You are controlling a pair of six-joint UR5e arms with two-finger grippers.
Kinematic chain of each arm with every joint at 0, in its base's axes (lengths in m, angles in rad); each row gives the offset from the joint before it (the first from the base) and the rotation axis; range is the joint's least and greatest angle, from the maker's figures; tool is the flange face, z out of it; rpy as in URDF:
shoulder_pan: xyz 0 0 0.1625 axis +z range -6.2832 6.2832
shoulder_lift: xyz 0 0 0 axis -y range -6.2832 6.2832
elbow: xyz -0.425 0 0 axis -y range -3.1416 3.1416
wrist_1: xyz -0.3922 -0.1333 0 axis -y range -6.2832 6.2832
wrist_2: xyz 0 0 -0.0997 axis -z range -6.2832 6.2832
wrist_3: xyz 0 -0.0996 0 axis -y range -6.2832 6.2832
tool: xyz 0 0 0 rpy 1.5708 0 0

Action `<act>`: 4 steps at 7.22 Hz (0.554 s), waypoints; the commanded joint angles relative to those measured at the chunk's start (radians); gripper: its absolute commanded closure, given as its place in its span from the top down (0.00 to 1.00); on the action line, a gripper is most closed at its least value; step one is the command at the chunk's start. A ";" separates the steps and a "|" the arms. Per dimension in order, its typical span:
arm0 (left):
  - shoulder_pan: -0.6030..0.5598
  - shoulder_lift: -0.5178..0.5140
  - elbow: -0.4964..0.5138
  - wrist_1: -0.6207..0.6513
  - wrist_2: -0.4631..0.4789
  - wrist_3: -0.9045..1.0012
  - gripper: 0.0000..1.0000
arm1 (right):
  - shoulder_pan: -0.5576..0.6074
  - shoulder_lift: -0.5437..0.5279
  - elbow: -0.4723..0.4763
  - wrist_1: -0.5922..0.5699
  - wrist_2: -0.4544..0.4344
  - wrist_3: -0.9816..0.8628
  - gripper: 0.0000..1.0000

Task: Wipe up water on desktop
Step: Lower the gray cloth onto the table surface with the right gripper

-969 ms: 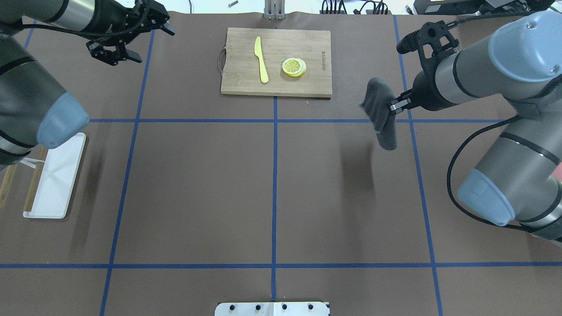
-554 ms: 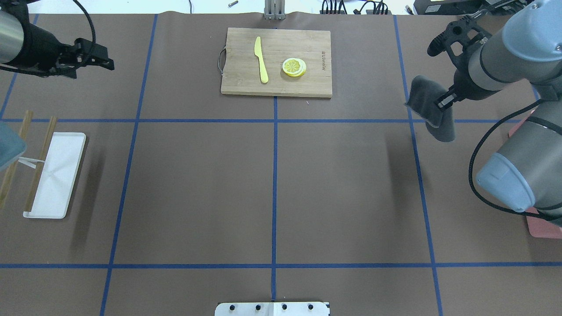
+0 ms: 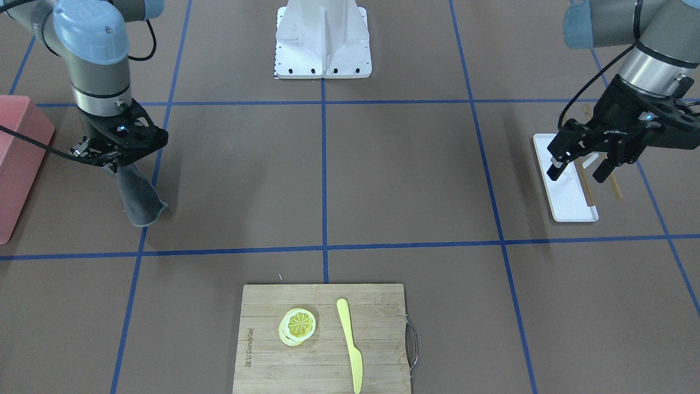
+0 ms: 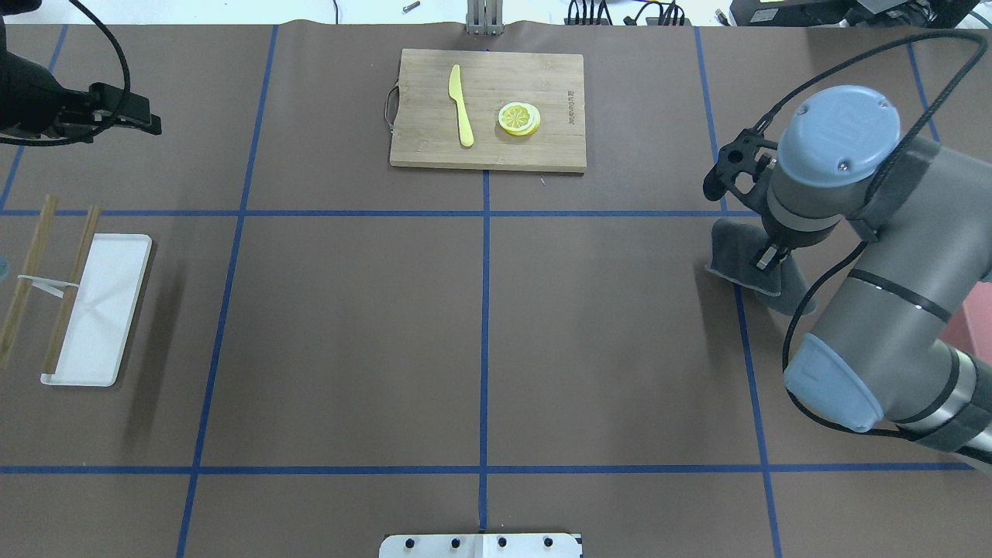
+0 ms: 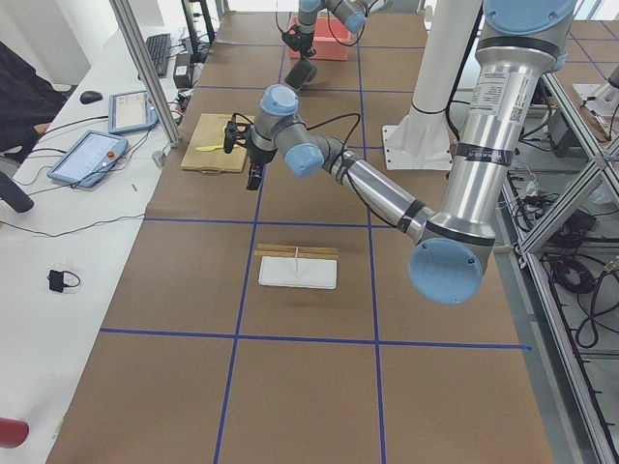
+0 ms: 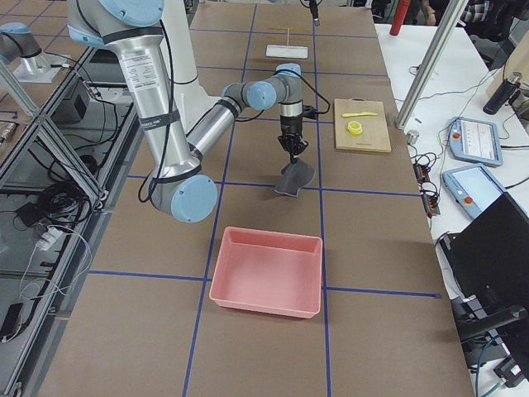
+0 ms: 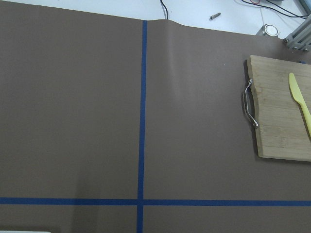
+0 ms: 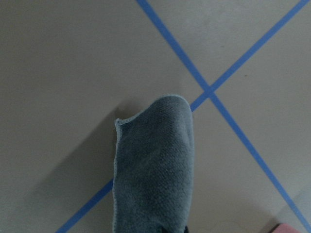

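Note:
The desktop (image 4: pixel 349 333) is a matte brown surface with blue tape lines; I see no water on it. My right gripper (image 4: pixel 767 260) is shut on a dark grey cloth (image 4: pixel 732 260) near the right tape line. The cloth hangs down from it, and its lower end (image 3: pixel 143 216) rests on or just above the desktop. The cloth also shows in the right wrist view (image 8: pixel 153 165) and the exterior right view (image 6: pixel 293 178). My left gripper (image 3: pixel 578 171) is open and empty, held high above the white tray's far end; in the overhead view it is at the far left (image 4: pixel 147 120).
A bamboo cutting board (image 4: pixel 418 147) at the far centre holds a yellow knife (image 4: pixel 462 105) and lemon slices (image 4: pixel 519 118). A white tray (image 4: pixel 97 310) with chopsticks (image 4: pixel 31 279) lies at the left. A pink bin (image 6: pixel 266 273) stands at the right end.
My right arm has swung the cloth back toward the robot and lowered it toward the desktop by the right tape line. My left gripper has drawn further left.

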 commanded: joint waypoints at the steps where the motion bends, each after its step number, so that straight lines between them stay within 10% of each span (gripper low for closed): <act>1: -0.009 0.001 0.001 -0.002 0.001 0.004 0.98 | -0.060 0.022 -0.050 -0.022 0.081 0.031 0.00; 4: -0.006 -0.005 0.026 -0.008 0.001 0.007 0.98 | -0.126 0.071 -0.140 0.089 0.114 0.155 0.00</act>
